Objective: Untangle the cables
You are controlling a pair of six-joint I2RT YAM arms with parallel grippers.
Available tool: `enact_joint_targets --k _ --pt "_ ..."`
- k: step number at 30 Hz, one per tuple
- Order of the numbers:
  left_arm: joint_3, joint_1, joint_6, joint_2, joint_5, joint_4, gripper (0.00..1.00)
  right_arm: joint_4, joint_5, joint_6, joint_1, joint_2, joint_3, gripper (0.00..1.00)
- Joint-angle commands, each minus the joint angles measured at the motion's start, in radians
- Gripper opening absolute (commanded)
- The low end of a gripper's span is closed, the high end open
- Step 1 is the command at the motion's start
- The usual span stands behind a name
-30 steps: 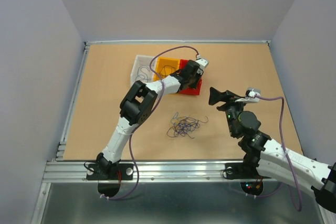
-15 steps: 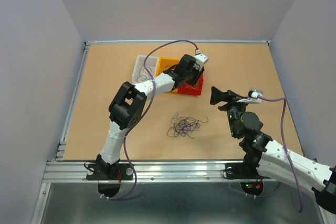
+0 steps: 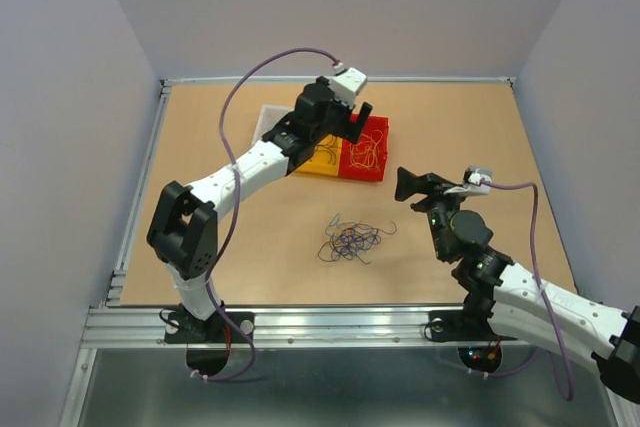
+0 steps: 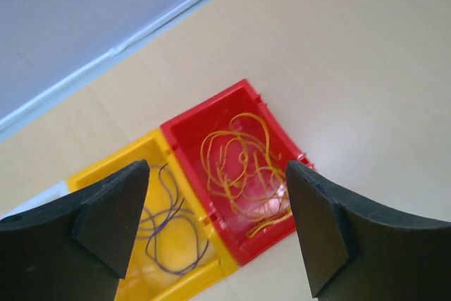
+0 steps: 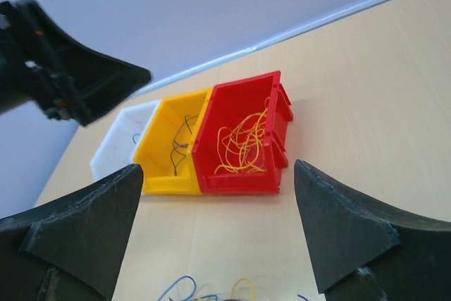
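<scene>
A loose tangle of blue, yellow-orange and dark purple cables point(image 3: 349, 242) lies on the table between the arms; its far edge shows low in the right wrist view as cables point(image 5: 211, 291). More yellow-orange cables point(image 4: 242, 168) lie in the red bin point(image 3: 377, 169), and dark purple cables point(image 4: 167, 232) lie in the yellow bin point(image 4: 152, 151). My left gripper point(image 3: 352, 125) hangs open and empty above the bins. My right gripper point(image 3: 421, 185) is open and empty, right of the tangle and facing the bins.
A white bin point(image 3: 267, 121) stands left of the yellow bin point(image 5: 166, 182), in a row with the red bin point(image 5: 240, 182) at the back middle. The left arm reaches over part of the white and yellow bins. Grey walls close in the table.
My left gripper has opened, risen out of the red bin and drawn back to the left, and its arm has swung left. The right arm has barely moved.
</scene>
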Motion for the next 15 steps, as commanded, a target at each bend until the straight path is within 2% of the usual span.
enact_joint_targets --k 1,2,6,10,15 --pt "-0.131 0.135 -0.066 -0.146 0.026 0.104 0.98 0.018 -0.043 -0.019 -0.001 0.054 0.024 0.93" --pt "-0.163 0.203 -0.075 -0.174 0.084 0.109 0.99 -0.020 -0.051 -0.014 -0.001 0.080 0.060 0.94" --pt "-0.247 0.342 -0.080 -0.189 0.130 0.132 0.99 -0.120 -0.059 0.018 -0.001 0.215 0.169 0.97" --pt "-0.389 0.398 -0.011 -0.211 0.173 0.276 0.99 -0.152 -0.083 0.030 -0.001 0.356 0.231 0.98" --pt "-0.384 0.398 0.009 -0.156 0.038 0.264 0.99 -0.163 -0.088 0.033 -0.001 0.408 0.251 0.99"
